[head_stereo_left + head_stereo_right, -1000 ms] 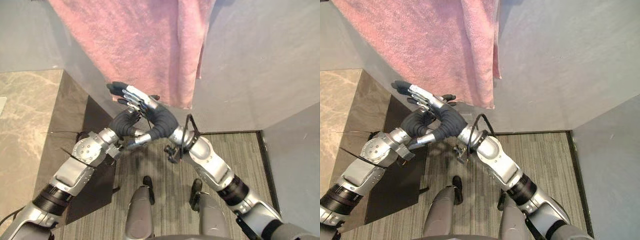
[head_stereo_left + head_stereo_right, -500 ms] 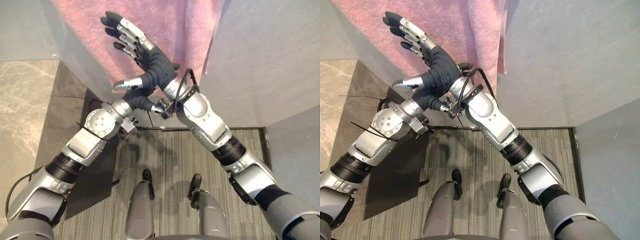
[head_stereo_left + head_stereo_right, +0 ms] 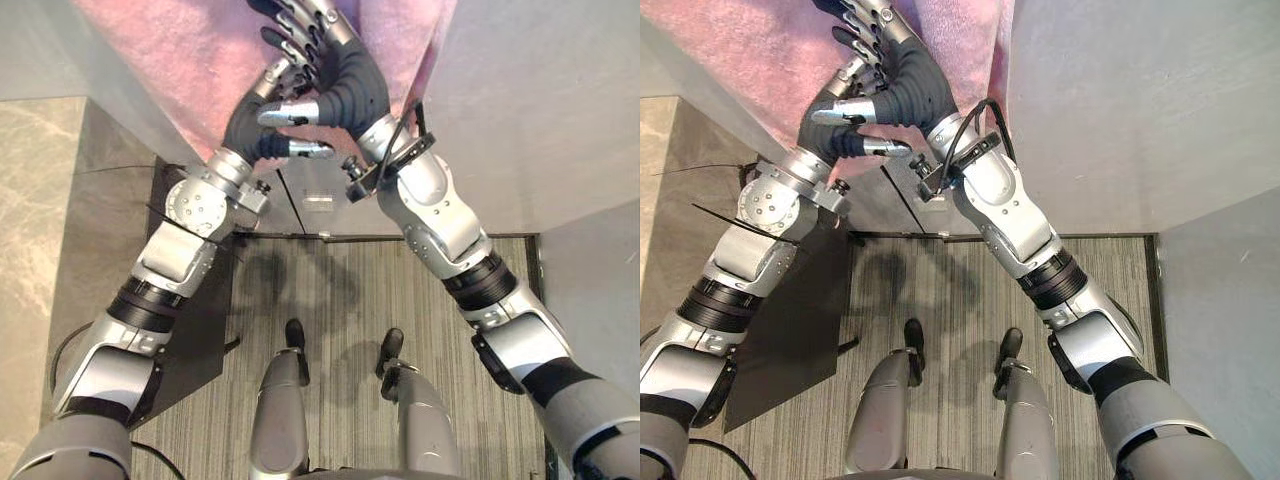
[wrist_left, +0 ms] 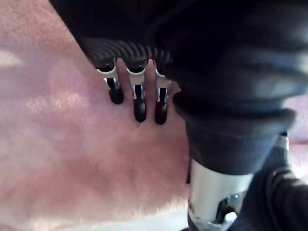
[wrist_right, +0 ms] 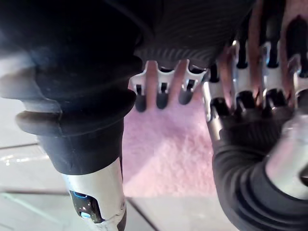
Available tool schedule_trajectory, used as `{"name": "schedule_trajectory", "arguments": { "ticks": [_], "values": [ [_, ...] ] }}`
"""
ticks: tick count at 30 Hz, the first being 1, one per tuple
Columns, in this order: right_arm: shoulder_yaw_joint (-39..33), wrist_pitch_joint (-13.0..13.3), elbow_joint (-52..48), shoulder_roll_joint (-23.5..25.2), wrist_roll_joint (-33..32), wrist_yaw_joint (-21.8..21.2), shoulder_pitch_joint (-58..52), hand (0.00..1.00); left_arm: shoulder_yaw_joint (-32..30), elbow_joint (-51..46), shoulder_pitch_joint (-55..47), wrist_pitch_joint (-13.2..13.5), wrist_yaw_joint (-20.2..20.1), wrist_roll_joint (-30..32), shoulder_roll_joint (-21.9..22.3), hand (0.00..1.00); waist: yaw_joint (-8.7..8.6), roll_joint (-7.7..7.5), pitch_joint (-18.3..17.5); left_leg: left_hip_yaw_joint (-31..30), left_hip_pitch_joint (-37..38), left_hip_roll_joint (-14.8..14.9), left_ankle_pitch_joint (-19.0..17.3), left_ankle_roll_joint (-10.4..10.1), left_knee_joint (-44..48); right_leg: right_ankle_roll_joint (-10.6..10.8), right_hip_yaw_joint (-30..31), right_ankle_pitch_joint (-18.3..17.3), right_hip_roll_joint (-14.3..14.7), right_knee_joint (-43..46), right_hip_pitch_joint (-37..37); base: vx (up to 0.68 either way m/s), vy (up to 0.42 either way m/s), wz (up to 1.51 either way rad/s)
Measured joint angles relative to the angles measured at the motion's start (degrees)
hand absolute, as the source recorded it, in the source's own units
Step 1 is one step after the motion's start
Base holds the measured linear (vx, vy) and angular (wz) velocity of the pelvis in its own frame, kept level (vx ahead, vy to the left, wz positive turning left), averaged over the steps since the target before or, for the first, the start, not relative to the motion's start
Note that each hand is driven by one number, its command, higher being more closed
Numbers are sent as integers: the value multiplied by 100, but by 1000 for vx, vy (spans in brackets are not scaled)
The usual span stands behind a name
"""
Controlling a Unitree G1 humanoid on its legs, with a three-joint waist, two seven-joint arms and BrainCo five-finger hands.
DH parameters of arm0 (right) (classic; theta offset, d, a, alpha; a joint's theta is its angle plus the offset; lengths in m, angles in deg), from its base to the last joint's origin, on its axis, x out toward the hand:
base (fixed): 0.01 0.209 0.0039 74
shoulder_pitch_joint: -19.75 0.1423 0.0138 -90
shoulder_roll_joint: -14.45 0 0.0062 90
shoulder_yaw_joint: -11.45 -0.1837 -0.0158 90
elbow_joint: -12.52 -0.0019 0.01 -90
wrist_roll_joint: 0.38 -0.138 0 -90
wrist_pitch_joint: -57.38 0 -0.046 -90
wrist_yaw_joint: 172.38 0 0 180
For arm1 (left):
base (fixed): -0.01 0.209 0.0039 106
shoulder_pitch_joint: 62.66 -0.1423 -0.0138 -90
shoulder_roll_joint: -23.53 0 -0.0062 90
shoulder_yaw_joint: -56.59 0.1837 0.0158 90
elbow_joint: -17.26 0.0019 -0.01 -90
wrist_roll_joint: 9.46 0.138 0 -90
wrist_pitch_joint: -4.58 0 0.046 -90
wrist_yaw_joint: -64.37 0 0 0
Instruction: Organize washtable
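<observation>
The pink towel (image 3: 170,60) hangs flat against the grey wall (image 3: 520,100), its lower edge free above the floor. We see both hands up in front of it with the hands overlapping. The right hand (image 3: 345,70) is the higher one, its fingers straight and spread over the cloth. The left hand (image 3: 248,118) sits just under it, and in its wrist view its dark fingertips (image 4: 139,103) lie out against the pile with nothing curled round the fabric. We judge that neither hand has a grip yet, so the work on the towel is only at the reach and any taking hold or straightening is not yet done. We cannot tell whether the fingertips press the cloth or stop just short. The towel's top and whatever it hangs from are cut off, as are the right hand's fingertips. Only a strip of the marble counter (image 3: 35,200) shows, so we cannot judge how tidy it is.
</observation>
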Motion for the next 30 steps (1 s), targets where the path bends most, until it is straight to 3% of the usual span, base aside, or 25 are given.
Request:
{"name": "schedule_trajectory", "arguments": {
  "ticks": [14, 20, 24, 27, 30],
  "values": [
    [-239, -53, -62, -79, -80, -6, -206, 0, -865, -36, -220, 12, 112, 82, 395, 0, -11, -1, 208, 26, 127, -2, 78, -2, -103, -5, 14, -2, 5, 12, 64, 0, 0, 0],
    [-842, -97, -660, -107, 555, -199, -2271, 0, -1620, -478, -1969, 17, 59, 95, 781, 0, -3, -2, 208, 21, 354, 8, -52, -19, -8, -22, 17, -199, -18, 188, 251, 44, -5, 1],
    [-1216, -178, -596, -78, 1464, -413, -3951, 0, -1877, -447, -3415, 8, -99, 531, 1375, 0, -25, -7, 197, 15, 671, 6, -180, -57, 51, -11, 29, -408, -40, 369, 496, 61, -16, 1],
    [-1357, -190, 139, 55, 2121, -543, -4985, 0, -1843, 130, -4430, 4, -354, 859, 1813, 0, -125, -59, 114, 28, 1078, -90, -266, -73, 0, 20, 120, -591, -50, 504, 776, 34, 0, -3],
    [-1626, -201, 984, 301, 2780, -687, -5748, 0, -1879, 983, -5081, -13, -486, 1130, 2228, 0, -225, -50, -246, 33, 1286, -95, -345, -87, -69, 54, 158, -644, 6, 414, 966, 65, -16, -7]
  ]
}}
